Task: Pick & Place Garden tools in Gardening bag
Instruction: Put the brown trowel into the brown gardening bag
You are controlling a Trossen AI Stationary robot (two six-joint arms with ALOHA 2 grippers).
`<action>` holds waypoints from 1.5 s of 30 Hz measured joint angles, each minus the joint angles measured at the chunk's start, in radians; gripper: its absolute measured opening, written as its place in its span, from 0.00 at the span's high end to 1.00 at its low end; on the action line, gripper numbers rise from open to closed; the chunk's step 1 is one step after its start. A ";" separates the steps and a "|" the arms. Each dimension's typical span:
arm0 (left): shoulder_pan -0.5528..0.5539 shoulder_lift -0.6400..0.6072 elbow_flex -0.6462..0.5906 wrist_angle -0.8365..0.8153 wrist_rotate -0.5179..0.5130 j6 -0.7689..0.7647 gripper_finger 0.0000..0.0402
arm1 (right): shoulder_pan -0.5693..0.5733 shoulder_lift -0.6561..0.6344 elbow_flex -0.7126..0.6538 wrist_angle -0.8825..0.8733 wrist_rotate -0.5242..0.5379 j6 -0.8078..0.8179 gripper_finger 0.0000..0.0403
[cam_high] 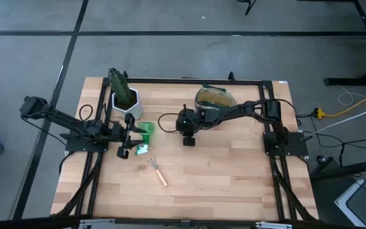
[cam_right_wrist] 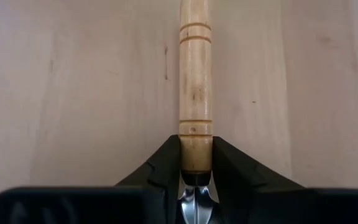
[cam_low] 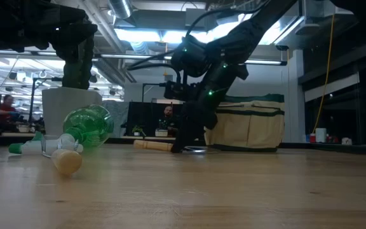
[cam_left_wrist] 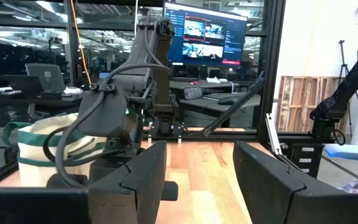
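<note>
The right tool [cam_right_wrist: 196, 163] pinches the trowel [cam_right_wrist: 196, 81] at the handle's neck, low on the surface [cam_high: 234, 165] just beside the gardening bag [cam_high: 213, 97], probably to lift it in, while the left tool [cam_left_wrist: 197, 168] waits open near the rake [cam_high: 157, 172].

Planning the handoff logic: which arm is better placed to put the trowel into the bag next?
Right. Its pincer is already closed on the trowel handle, and the bag sits just behind it. The left pincer is open beside the green item, farther away.

one gardening bag [cam_high: 213, 97], one rake [cam_high: 157, 170], one trowel [cam_right_wrist: 196, 93], one pot [cam_high: 125, 100]
</note>
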State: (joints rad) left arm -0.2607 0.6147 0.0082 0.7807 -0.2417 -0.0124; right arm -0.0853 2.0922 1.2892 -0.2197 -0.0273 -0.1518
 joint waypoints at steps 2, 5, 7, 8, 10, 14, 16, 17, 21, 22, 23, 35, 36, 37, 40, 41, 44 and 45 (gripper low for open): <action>0.000 0.000 0.000 0.000 0.000 0.000 0.55 | 0.005 0.000 0.000 0.000 -0.003 0.028 0.80; 0.000 0.000 0.000 0.000 0.000 0.000 0.55 | 0.008 0.000 0.000 -0.001 -0.038 0.050 0.81; 0.000 0.000 0.000 0.000 0.000 0.000 0.55 | 0.009 0.000 0.000 -0.001 -0.071 0.065 0.81; 0.000 0.000 0.000 0.000 0.000 0.000 0.55 | 0.009 0.000 -0.001 -0.001 -0.080 0.069 0.81; 0.000 0.000 0.000 0.000 0.000 0.000 0.55 | 0.011 0.000 -0.001 0.000 -0.082 0.079 0.81; 0.000 0.000 0.000 0.000 0.000 0.000 0.55 | 0.011 0.001 -0.002 0.006 -0.087 0.098 0.81; 0.000 0.000 0.000 0.000 0.000 0.000 0.55 | 0.014 0.001 -0.002 0.012 -0.086 0.112 0.81; 0.000 0.000 0.000 0.000 0.000 0.000 0.55 | 0.017 0.001 -0.002 0.017 -0.086 0.115 0.81; 0.000 0.000 0.000 0.000 0.000 0.000 0.55 | 0.036 0.004 -0.003 0.050 -0.085 0.115 0.81; 0.000 0.000 0.000 0.000 0.000 0.000 0.55 | 0.042 0.005 -0.004 0.058 -0.085 0.115 0.81; 0.000 0.000 0.000 0.000 0.000 0.000 0.55 | 0.050 0.005 -0.004 0.065 -0.086 0.115 0.81; 0.000 0.000 0.000 0.000 0.000 0.000 0.55 | 0.117 0.006 -0.005 0.099 -0.126 0.100 0.82; 0.000 0.000 0.000 0.000 0.000 0.000 0.55 | 0.117 0.006 -0.005 0.105 -0.126 0.100 0.82; 0.000 0.000 0.000 0.000 0.000 0.000 0.55 | 0.116 0.006 -0.005 0.113 -0.126 0.100 0.82; 0.000 0.000 0.000 0.000 0.000 0.000 0.55 | 0.114 0.006 -0.005 0.136 -0.162 0.101 0.82; 0.000 0.000 0.000 0.000 0.000 0.000 0.55 | 0.114 0.006 -0.005 0.140 -0.176 0.103 0.82; 0.000 0.000 0.000 0.000 0.000 0.000 0.55 | 0.116 0.006 -0.004 0.145 -0.197 0.124 0.82; 0.000 0.000 0.000 0.000 0.000 0.000 0.55 | 0.116 0.006 -0.004 0.145 -0.198 0.132 0.82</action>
State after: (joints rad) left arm -0.2610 0.6150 0.0079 0.7805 -0.2416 -0.0124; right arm 0.0303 2.0979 1.2850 -0.0742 -0.2256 -0.0194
